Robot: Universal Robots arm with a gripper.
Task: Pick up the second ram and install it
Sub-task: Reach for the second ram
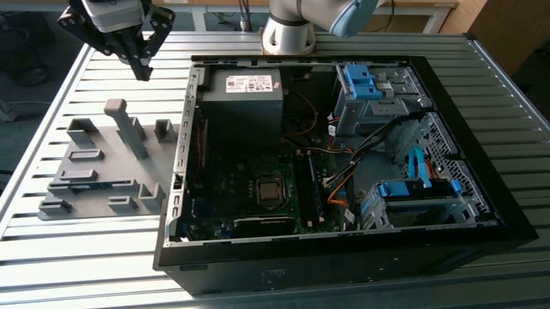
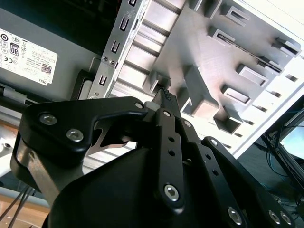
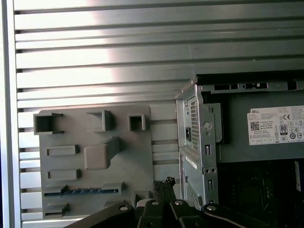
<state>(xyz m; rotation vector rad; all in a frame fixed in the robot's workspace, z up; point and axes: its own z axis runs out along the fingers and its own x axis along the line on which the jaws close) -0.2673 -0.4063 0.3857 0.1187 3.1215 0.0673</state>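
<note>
1. My gripper [image 1: 143,72] hangs above the table with its fingers pressed together, holding nothing.
2. The second ram [image 3: 80,191] lies slotted in the grey fixture [image 3: 137,161], below my fingertips and off to one side.
3. The open computer case [image 1: 185,148] stands near me.

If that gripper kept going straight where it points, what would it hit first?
The gripper would probably meet the grey fixture's edge by the computer case, or the table beside it; depth unclear.
</note>
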